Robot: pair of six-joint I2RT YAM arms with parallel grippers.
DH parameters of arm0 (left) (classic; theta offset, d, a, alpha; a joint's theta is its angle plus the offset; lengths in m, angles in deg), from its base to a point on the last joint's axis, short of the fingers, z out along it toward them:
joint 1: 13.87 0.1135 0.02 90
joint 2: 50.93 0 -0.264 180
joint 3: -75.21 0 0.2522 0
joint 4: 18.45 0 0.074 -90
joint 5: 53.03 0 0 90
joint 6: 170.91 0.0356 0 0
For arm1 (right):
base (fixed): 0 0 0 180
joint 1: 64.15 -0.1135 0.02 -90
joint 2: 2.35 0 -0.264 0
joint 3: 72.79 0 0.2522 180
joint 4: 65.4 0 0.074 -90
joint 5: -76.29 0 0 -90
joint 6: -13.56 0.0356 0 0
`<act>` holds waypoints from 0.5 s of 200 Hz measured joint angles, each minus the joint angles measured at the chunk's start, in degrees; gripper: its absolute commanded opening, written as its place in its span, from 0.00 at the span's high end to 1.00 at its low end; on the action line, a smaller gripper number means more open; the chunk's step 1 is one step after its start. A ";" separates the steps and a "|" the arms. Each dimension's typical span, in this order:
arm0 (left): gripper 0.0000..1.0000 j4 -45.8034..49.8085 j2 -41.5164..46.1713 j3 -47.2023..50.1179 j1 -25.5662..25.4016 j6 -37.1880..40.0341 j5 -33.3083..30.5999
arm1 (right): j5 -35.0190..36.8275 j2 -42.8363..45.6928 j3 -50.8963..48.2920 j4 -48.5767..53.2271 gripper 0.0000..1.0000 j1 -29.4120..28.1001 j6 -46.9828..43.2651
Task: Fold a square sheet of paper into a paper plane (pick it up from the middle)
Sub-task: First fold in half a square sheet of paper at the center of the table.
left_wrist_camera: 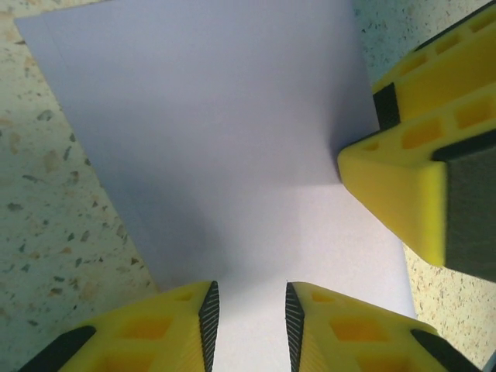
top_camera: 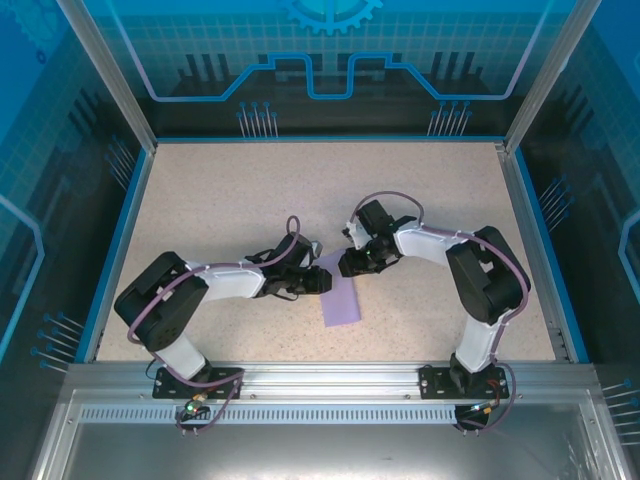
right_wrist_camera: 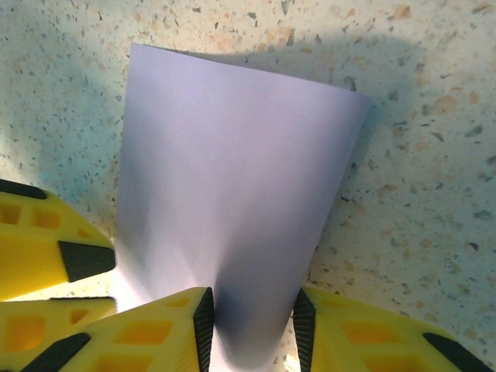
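Early stage, by the look of it: no nose, no wings, only the flat sheet of paper (top_camera: 341, 303) lying on the worktop (top_camera: 250, 200) between the two arms, a little right of centre and toward the near side. Seems longer than wide from above, so perhaps halved once already; hard to say.

On the left, arm reaching from its near base, elbow out left, forearm low and pointing right. Left tool (top_camera: 318, 281) at the sheet's far left corner, released, pads standing apart with paper lying flat between them in its own wrist view.

On the right, arm bent at a high elbow, forearm reaching left. Right tool (top_camera: 352, 264) tipped down at the far edge, jaws apart astride a raised hump of paper; whether grasping it, cannot tell.

Next, probably: right jaws opening to let go of that hump, then lifting one edge over while pinning the other down, corners matched before creasing.
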 measured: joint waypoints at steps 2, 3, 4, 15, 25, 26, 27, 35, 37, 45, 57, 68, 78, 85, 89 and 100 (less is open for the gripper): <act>0.68 0.13 0.11 -0.02 0.00 0.00 -0.02 | 0.09 -0.07 0.04 0.04 0.66 -0.02 -0.13; 0.68 0.20 0.15 -0.04 0.00 0.02 -0.02 | 0.13 -0.09 0.04 0.07 0.66 -0.04 -0.11; 0.68 0.33 0.26 -0.09 0.00 0.04 -0.02 | 0.15 -0.13 0.07 0.09 0.66 -0.07 -0.13; 0.67 1.22 1.25 -0.35 0.00 0.63 -0.07 | 0.66 -0.50 0.31 0.52 0.66 -0.22 -0.57; 0.66 2.32 2.19 -0.70 0.00 1.09 -0.39 | 0.96 -0.76 0.42 0.70 0.66 -0.33 -0.83; 0.66 2.45 2.38 -0.79 0.00 1.11 -0.48 | 0.96 -0.76 0.42 0.72 0.65 -0.35 -0.83; 0.66 2.54 2.45 -0.81 0.00 1.14 -0.52 | 1.01 -0.79 0.44 0.74 0.65 -0.35 -0.85; 0.66 3.32 3.37 -1.09 0.02 1.36 -0.87 | 1.07 -0.83 0.44 0.87 0.65 -0.37 -1.01; 0.66 3.65 3.58 -1.16 0.02 1.38 -0.98 | 1.09 -0.83 0.44 0.90 0.65 -0.37 -1.01; 0.65 4.31 4.59 -1.38 0.02 1.49 -1.20 | 1.22 -0.83 0.46 0.98 0.65 -0.37 -1.01; 0.65 5.64 5.88 -1.92 0.07 1.51 -1.57 | 1.42 -0.83 0.46 1.01 0.65 -0.39 -0.96; 0.65 6.54 6.58 -2.38 0.13 1.51 -1.99 | 1.84 -0.83 0.46 1.01 0.64 -0.55 -0.96; 0.65 7.19 7.02 -2.58 0.31 1.49 -2.16 | 2.10 -0.83 0.46 0.98 0.64 -0.72 -0.94; 0.65 7.67 7.19 -2.60 0.44 1.49 -2.43 | 2.29 -0.83 0.50 1.01 0.63 -0.85 -0.94; 0.65 7.98 7.28 -2.60 0.52 1.46 -2.58 | 2.45 -0.83 0.52 1.01 0.63 -0.90 -0.92; 0.65 8.87 7.41 -2.60 0.81 1.46 -3.02 | 2.62 -0.83 0.57 1.03 0.62 -1.05 -0.72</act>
